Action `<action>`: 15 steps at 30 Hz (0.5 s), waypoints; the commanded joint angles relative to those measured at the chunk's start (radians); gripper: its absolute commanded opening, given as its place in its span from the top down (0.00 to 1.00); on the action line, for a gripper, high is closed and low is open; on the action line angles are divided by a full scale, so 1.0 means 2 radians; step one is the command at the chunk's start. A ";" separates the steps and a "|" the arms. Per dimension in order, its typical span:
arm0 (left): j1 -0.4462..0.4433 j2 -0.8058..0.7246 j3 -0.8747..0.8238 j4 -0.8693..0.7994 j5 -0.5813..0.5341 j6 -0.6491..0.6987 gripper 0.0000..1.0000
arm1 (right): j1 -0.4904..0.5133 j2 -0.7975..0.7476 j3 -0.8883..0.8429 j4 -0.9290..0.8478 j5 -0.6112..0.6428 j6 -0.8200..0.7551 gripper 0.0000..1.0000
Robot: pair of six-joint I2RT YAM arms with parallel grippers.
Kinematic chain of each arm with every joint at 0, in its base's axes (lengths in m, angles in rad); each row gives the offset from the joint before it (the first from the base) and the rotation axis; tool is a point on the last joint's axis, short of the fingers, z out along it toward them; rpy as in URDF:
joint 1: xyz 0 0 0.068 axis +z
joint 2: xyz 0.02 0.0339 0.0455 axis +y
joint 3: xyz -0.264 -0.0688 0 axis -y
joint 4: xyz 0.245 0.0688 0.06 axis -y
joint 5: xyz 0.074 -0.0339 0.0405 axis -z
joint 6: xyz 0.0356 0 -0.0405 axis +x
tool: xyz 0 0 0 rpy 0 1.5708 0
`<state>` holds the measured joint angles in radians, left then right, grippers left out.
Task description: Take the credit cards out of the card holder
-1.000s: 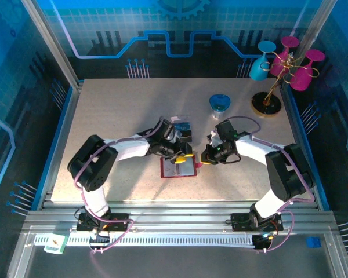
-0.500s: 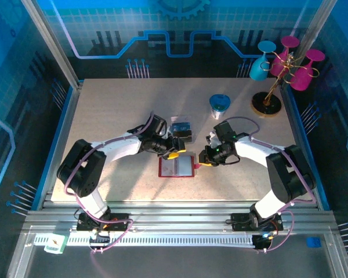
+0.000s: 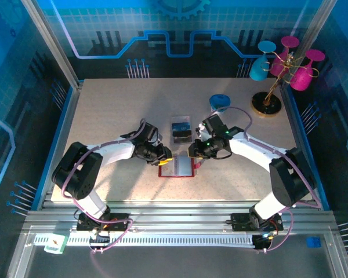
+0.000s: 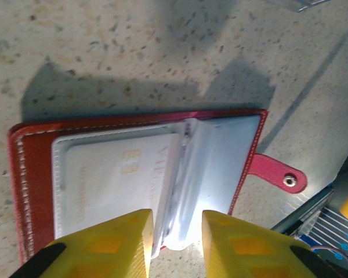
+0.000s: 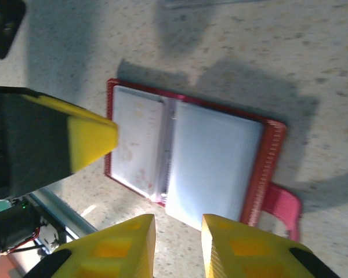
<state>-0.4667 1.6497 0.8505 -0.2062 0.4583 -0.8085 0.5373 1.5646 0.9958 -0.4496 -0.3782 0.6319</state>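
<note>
Card holder (image 4: 32, 185) lies open, one credit card (image 4: 113, 176) inside.

Faint letters "VI" on pale card (image 4: 119, 174) in card holder (image 4: 32, 191), rest unreadable

Robotics lab test cell: a left robot arm (image 3: 119, 149) and a right robot arm (image 3: 255, 152) bolted to aluminium rails (image 3: 180, 223) at the edge of a speckled table (image 3: 116, 110), enclosed by blue walls (image 3: 104, 29) printed with circuit and gear patterns.
</note>
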 commanded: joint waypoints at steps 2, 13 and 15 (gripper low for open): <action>0.008 -0.020 -0.021 -0.002 -0.007 0.008 0.77 | 0.026 0.032 0.014 0.036 -0.021 0.042 0.73; 0.024 -0.023 -0.059 0.022 0.010 0.007 0.85 | 0.062 0.113 0.011 0.140 -0.071 0.108 0.74; 0.026 -0.021 -0.062 0.024 0.012 0.008 0.86 | 0.063 0.120 0.011 0.146 -0.072 0.109 0.74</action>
<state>-0.4244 1.6234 0.7433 -0.1761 0.4606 -0.8089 0.6518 1.7828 1.0100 -0.2214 -0.4828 0.8139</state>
